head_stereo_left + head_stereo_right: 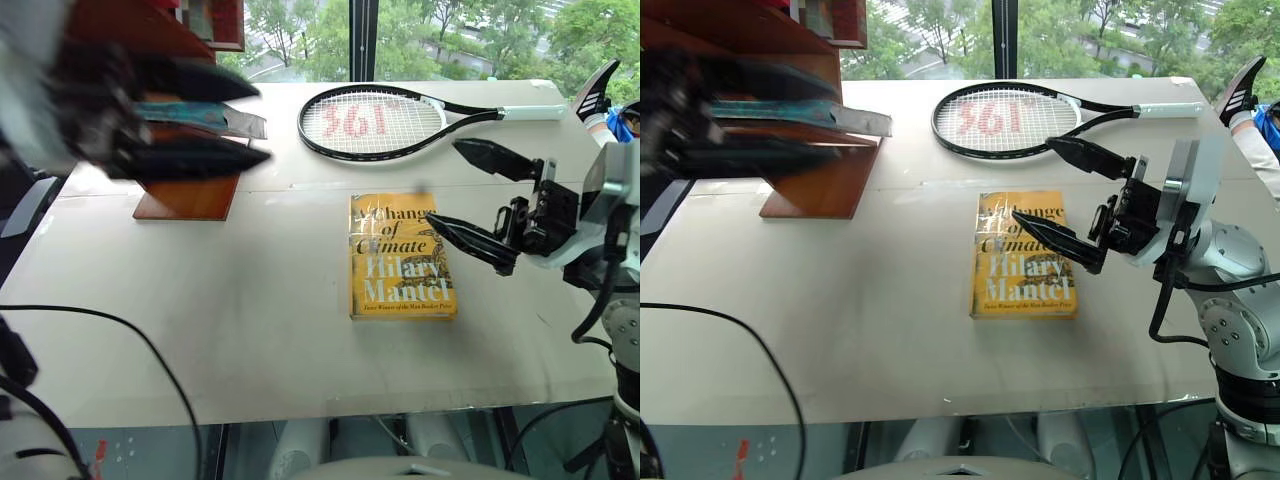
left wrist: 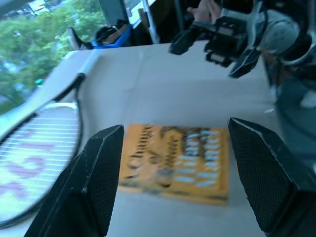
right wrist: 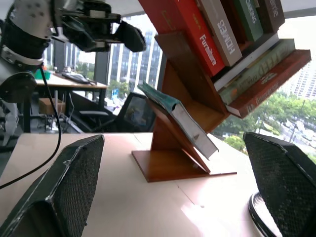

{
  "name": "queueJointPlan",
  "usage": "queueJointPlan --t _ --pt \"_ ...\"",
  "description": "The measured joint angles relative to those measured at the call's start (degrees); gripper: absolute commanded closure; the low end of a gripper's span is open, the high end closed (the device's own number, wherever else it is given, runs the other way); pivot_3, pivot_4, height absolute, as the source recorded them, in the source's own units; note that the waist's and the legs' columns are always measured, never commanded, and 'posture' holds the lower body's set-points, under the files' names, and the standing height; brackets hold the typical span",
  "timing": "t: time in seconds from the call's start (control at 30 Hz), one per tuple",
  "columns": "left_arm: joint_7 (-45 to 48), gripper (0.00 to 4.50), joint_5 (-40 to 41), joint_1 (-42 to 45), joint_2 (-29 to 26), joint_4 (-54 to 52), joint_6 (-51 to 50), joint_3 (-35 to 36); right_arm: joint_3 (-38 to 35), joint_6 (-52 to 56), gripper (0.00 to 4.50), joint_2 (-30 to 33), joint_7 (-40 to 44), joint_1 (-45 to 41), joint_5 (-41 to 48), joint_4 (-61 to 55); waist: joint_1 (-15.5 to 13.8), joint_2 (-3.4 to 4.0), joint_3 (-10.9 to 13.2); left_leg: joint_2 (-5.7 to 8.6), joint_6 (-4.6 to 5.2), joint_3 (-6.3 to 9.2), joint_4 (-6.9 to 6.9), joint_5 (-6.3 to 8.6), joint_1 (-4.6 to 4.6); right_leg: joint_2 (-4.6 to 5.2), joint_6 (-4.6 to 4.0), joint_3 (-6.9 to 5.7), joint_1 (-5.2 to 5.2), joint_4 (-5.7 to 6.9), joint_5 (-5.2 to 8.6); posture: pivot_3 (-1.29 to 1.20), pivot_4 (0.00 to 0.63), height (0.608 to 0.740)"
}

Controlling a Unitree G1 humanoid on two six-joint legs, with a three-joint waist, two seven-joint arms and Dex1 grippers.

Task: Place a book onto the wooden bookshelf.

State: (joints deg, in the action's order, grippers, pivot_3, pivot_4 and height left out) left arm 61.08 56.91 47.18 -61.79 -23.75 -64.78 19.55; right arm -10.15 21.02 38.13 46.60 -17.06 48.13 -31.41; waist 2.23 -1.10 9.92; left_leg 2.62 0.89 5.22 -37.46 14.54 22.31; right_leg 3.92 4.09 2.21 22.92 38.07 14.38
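Both claws stood open and empty: left claw (image 3: 106, 32) beside the wooden bookshelf (image 3: 173, 148), right claw (image 1: 1060, 195) above the yellow Hilary Mantel book (image 1: 1025, 255). The teal book (image 3: 177, 118) leaned on the bookshelf's lowest slanted board.

The left gripper (image 1: 215, 120) is smeared by motion blur in the head views, and its arm runs off the picture's edge. Just behind its blurred fingers, the teal book (image 3: 175, 113) shows there only as a thin strip; its lettering cannot be read. The wooden bookshelf (image 1: 190, 195) is cut off at the top edge, its upper boards out of frame. In the left wrist view the yellow book (image 2: 177, 160) between that gripper's fingers is blurred, its title barely legible. The tennis racket (image 2: 39, 158) is cropped there.
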Motion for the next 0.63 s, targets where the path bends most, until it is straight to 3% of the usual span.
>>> queueJointPlan --t 0.07,0.23,0.37,0.63 --pt "-8.9 1.07 -0.6 -7.4 8.9 -4.2 1.2 -0.4 -0.5 0.1 0.0 3.2 1.1 3.6 -2.9 1.6 -0.3 -0.16 0.1 -0.01 0.0 -0.01 -0.01 0.0 -0.25 -0.01 -0.01 0.02 -0.33 -0.08 -0.01 0.0 0.15 0.74" --pt "-22.6 1.07 -7.0 -22.0 23.5 -10.1 8.4 -6.9 -6.6 -0.2 0.0 7.2 2.5 12.4 -7.6 5.5 -0.5 -0.41 0.1 0.05 -0.01 -0.18 0.01 0.01 -0.24 0.08 -0.01 0.24 -0.24 -0.19 -0.03 0.0 0.15 0.74" --pt "-24.9 1.07 -16.1 -39.1 25.8 -8.5 17.2 -9.0 -10.2 -1.4 0.0 8.8 5.6 23.6 -11.7 8.9 -0.6 -0.33 0.0 0.01 -0.01 -0.29 0.29 0.01 -0.27 0.06 -0.04 0.35 -0.15 -0.26 -0.01 0.0 0.15 0.74" --pt "-19.9 1.07 -25.9 -55.6 24.4 -0.9 33.8 -3.5 -17.2 -5.6 0.0 10.1 11.5 33.2 -16.2 15.3 -1.8 -0.26 0.0 -0.03 0.06 -0.26 0.16 0.05 -0.56 0.1 -0.04 0.22 -0.61 -0.4 0.0 0.0 0.15 0.74"
